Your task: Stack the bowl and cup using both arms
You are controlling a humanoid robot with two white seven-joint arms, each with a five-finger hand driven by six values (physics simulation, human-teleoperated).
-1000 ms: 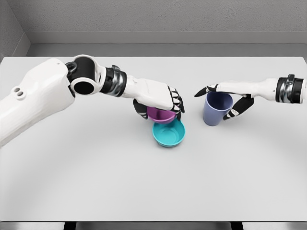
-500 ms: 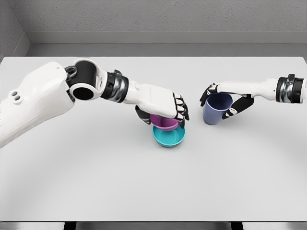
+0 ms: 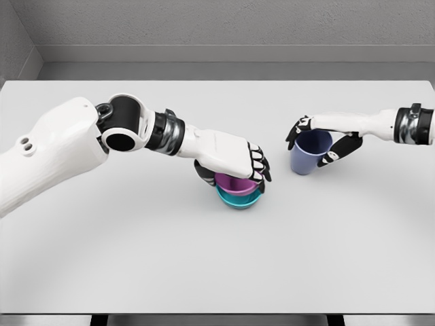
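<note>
Since half a second ago, the purple bowl (image 3: 236, 183) is being lowered into the teal bowl (image 3: 239, 199) on the desk (image 3: 204, 265), gripped by the left hand (image 3: 231, 163). Over to the right, the blue cup (image 3: 307, 151) is being clasped at its rim by the right hand (image 3: 325, 136).

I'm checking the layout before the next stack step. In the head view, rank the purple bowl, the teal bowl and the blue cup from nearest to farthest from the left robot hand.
1. Purple bowl: grasped under the left robot hand, centre of the table.
2. Teal bowl: directly beneath the purple bowl, which sits in it.
3. Blue cup: well off to the right, held by the right robot hand.
</note>
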